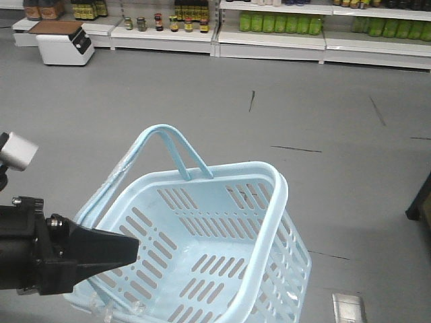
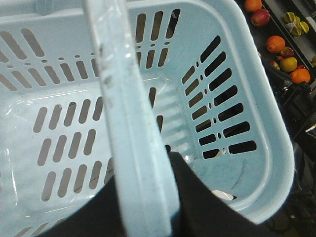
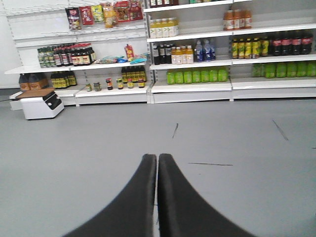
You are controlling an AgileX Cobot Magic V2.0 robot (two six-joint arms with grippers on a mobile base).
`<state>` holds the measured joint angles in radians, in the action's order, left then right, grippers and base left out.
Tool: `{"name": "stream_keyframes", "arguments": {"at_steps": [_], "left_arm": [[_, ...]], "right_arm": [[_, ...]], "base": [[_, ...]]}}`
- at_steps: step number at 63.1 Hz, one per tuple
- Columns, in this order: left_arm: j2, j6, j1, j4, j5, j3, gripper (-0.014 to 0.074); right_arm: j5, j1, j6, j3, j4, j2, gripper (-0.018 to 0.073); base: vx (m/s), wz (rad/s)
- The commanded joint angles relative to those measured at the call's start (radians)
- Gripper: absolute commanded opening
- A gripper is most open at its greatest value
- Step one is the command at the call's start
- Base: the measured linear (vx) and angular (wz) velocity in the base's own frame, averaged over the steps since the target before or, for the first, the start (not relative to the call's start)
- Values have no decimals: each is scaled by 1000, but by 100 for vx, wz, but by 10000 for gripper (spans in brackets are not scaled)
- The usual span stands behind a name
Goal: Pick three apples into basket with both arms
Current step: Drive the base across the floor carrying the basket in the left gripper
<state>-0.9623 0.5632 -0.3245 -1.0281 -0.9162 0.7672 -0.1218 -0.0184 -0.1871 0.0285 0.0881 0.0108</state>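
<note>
Bright, even shop light from overhead fills all three views, with only faint shadows on the grey floor [image 1: 303, 101]. In my left wrist view the basket [image 2: 256, 98] looks washed pale, its handle [image 2: 128, 123] blurred against the lens, and the fruit [image 2: 275, 44] beyond sits in dimness. My right gripper [image 3: 157, 160] shows as soft, unfocused black; the shelves [image 3: 197, 74] are slightly hazy.

No legible text; bottle labels [image 3: 197, 75] too blurred
</note>
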Motion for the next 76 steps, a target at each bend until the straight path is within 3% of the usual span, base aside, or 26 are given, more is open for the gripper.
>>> {"name": "stream_keyframes", "arguments": {"at_steps": [1,40,76], "left_arm": [[14,3,-6,-81,22,29,-8],[14,3,-6,-81,22,29,-8],[14,3,-6,-81,22,29,-8]], "right_arm": [[76,7,4,15,10,10,-1],[76,7,4,15,10,10,-1],[76,7,4,15,10,10,-1]], "base": [[10,39],[12,34],[14,-7]]}}
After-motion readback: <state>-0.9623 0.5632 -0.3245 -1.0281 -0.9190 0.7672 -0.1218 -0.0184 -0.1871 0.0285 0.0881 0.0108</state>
